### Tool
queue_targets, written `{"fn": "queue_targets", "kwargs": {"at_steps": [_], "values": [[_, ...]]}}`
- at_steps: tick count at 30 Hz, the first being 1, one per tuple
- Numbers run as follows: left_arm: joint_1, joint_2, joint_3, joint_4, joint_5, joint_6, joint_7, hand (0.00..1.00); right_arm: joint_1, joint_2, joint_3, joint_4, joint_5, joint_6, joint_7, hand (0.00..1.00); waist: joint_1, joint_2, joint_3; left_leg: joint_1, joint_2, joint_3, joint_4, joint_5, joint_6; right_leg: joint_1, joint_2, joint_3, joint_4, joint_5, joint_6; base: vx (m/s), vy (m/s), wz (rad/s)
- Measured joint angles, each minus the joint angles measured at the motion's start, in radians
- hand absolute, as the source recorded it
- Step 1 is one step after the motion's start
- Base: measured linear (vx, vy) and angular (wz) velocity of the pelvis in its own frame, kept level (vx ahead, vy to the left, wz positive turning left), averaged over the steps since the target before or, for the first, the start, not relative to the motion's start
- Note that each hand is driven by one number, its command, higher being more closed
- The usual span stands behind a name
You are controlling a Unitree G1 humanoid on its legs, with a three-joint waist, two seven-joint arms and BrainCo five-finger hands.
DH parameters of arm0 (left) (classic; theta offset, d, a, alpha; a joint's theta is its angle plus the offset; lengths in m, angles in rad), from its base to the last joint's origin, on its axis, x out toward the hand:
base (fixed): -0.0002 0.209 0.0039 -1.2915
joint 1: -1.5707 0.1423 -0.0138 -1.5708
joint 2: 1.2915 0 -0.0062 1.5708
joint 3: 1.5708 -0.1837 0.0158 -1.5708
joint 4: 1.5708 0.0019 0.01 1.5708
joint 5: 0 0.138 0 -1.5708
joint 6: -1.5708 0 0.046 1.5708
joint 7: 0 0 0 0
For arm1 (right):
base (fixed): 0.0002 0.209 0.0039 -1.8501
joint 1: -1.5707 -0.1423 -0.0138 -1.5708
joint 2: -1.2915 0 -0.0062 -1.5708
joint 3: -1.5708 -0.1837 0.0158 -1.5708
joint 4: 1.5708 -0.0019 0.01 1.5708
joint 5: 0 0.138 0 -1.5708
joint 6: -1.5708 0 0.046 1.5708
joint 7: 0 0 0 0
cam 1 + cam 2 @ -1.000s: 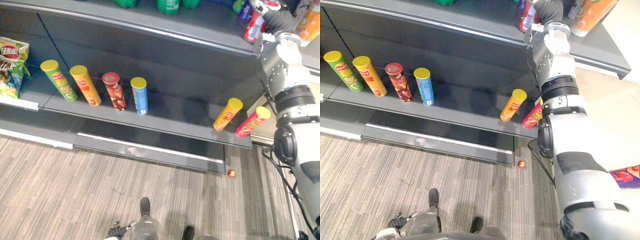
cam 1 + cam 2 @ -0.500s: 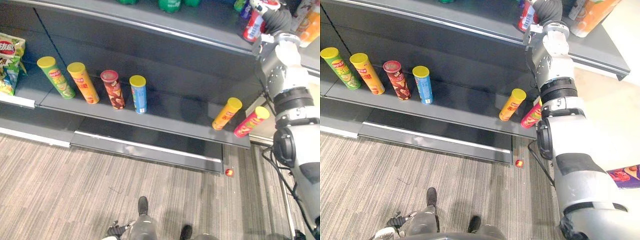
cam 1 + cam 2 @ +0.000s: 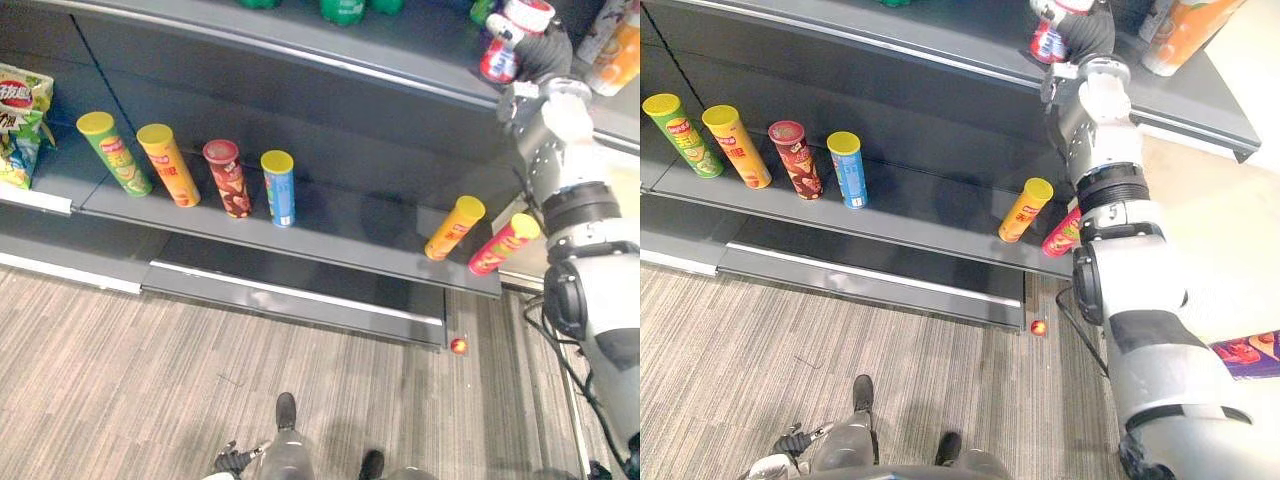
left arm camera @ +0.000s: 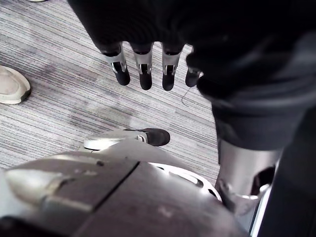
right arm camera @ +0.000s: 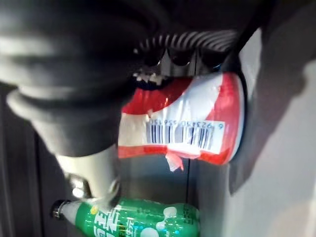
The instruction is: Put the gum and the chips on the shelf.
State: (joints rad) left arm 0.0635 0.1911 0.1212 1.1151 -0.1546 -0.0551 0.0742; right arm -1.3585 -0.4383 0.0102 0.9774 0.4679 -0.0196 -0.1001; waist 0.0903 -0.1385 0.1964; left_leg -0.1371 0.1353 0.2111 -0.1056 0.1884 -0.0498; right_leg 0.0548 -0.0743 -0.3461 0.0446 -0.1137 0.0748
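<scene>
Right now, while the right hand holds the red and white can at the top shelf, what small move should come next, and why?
Probably lower the can a little until its base rests on the top shelf, and only then let go. The right hand is curled round it over the shelf board, and I cannot tell whether the base touches yet.

Bright, even light falls from overhead on the shelf [image 3: 350, 240]. Beneath its upper board the back wall lies dim. The chip cans [image 3: 277, 188] throw soft shadows on its middle board, and a pale glare streaks the base rail [image 3: 300, 298] under it.
</scene>
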Motion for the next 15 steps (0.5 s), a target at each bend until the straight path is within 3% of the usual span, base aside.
{"fn": "queue_targets", "kwargs": {"at_steps": [15], "values": [[0.0, 0.0, 0.001, -0.001, 0.0, 0.0, 0.001, 0.0, -0.001, 0.006, 0.0, -0.002, 0.001, -0.001, 0.0, 0.0, 0.0, -0.002, 0.0, 0.0, 0.0, 0.0, 0.0, 0.001, 0.001, 0.0, 0.0, -0.001, 0.0, 0.0, 0.0, 0.0, 0.0, 0.0]]}}
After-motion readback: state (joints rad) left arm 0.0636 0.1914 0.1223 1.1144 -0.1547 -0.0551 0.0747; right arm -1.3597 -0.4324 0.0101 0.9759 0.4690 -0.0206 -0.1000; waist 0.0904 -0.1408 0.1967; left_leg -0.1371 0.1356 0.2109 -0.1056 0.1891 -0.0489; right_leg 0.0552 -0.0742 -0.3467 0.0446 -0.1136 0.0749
